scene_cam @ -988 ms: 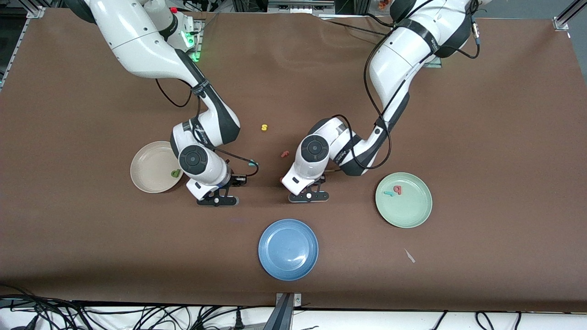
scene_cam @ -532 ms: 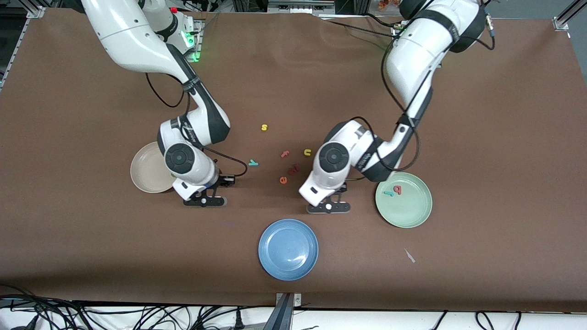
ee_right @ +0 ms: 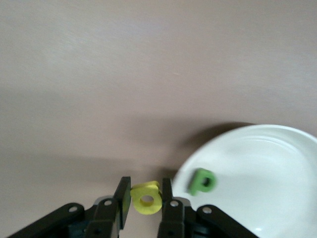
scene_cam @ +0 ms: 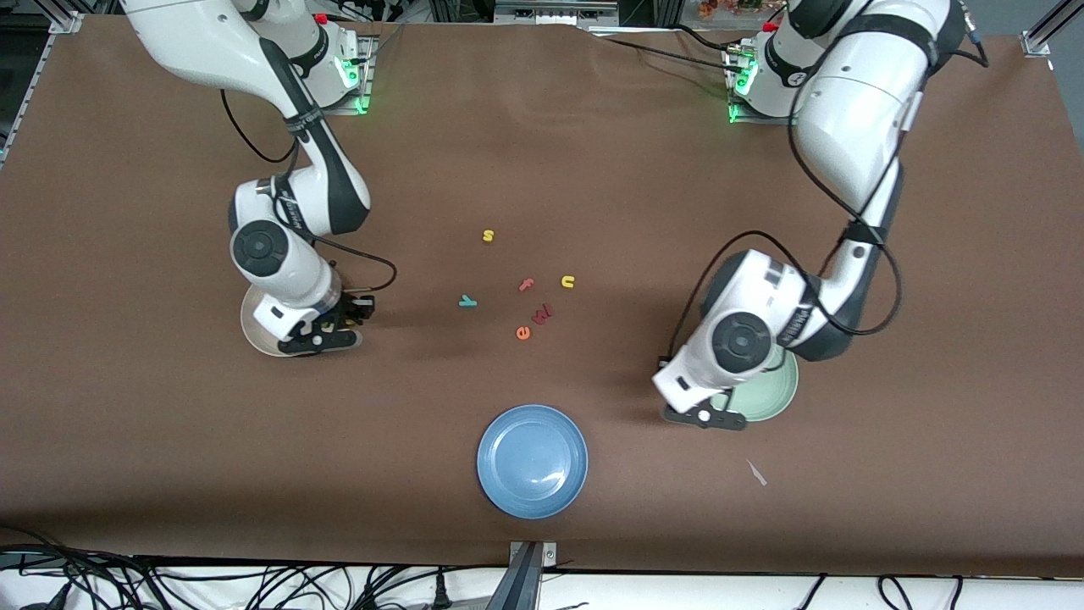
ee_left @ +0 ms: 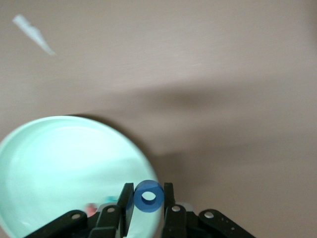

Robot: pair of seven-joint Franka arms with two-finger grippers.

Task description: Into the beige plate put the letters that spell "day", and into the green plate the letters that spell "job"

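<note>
The blue "o" (ee_left: 148, 197) is being held tight by the left gripper (ee_left: 148, 198) over the green plate's (ee_left: 49, 163) rim. The yellow "a" (ee_right: 146, 197) is being pinched by the right gripper (ee_right: 146, 198) beside the beige plate (ee_right: 277, 163), where the green "d" (ee_right: 202, 181) is lying. The teal "y" (scene_cam: 467, 301) is being left on the table, not yet picked up.

The table (scene_cam: 169, 466) is covered in a matt brown cloth-like sheet. The beige plate (ee_right: 267, 168), green plate (ee_left: 59, 163) and blue plate (scene_cam: 532, 460) appear smooth, with a faint plastic sheen. The blue "o" (ee_left: 148, 197) and yellow "a" (ee_right: 146, 197) look matt and foamy. Arm shells are finished in glossy white plastic.
</note>
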